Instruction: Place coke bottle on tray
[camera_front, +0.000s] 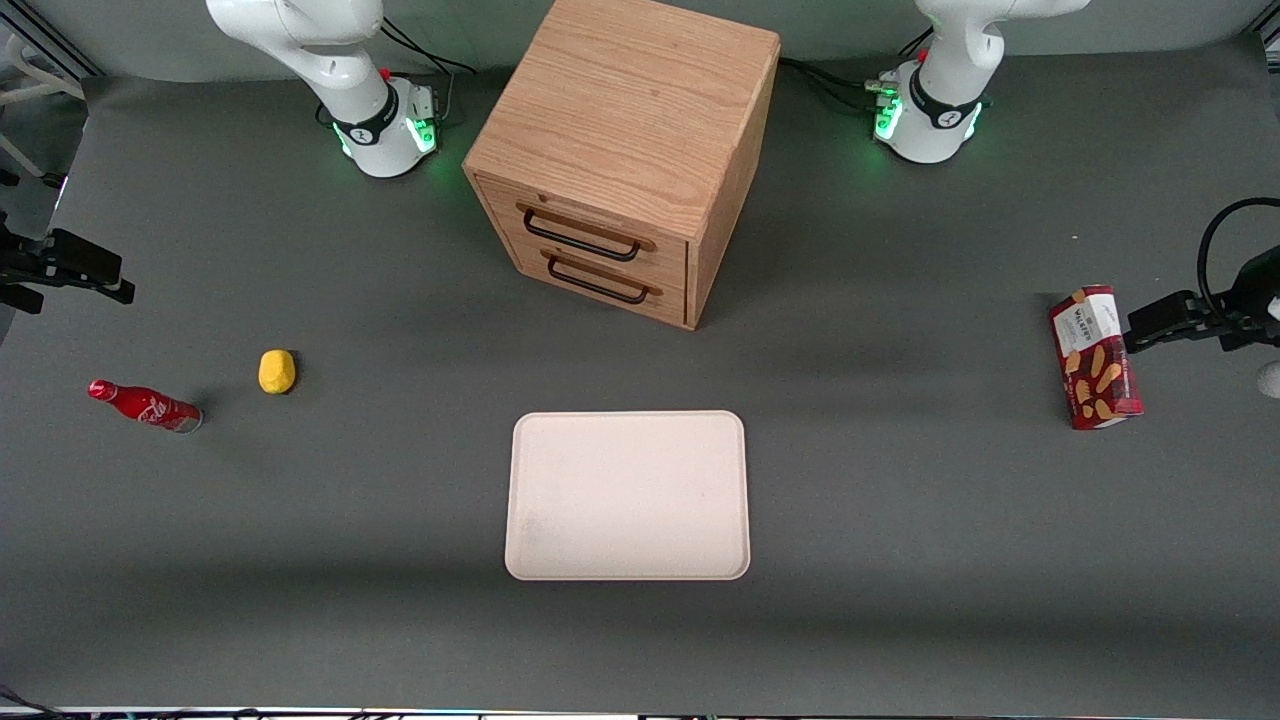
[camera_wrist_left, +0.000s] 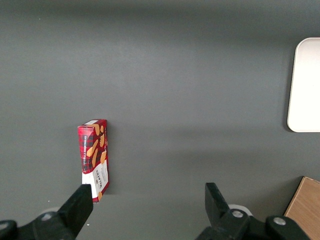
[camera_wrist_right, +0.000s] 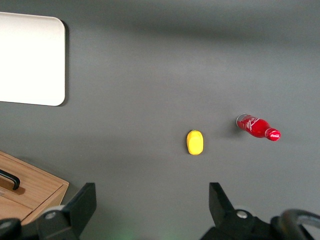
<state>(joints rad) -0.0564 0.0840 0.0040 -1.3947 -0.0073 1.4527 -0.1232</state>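
Black fingers (camera_wrist_right: 77, 205): gripper (camera_wrist_right: 150, 207) spread wide, holding nothing, hovering high above the table.
Bottle (camera_wrist_right: 257, 127): well apart from the fingers, upright on its silvery base at the working arm's end of the table; white script on red, not legible.
Lemon (camera_wrist_right: 195, 142): yellow, beside the bottle.
Tray (camera_front: 628, 495): cream, bare, mid-table.
Box (camera_front: 1095, 357): red, "Walkers" faintly.
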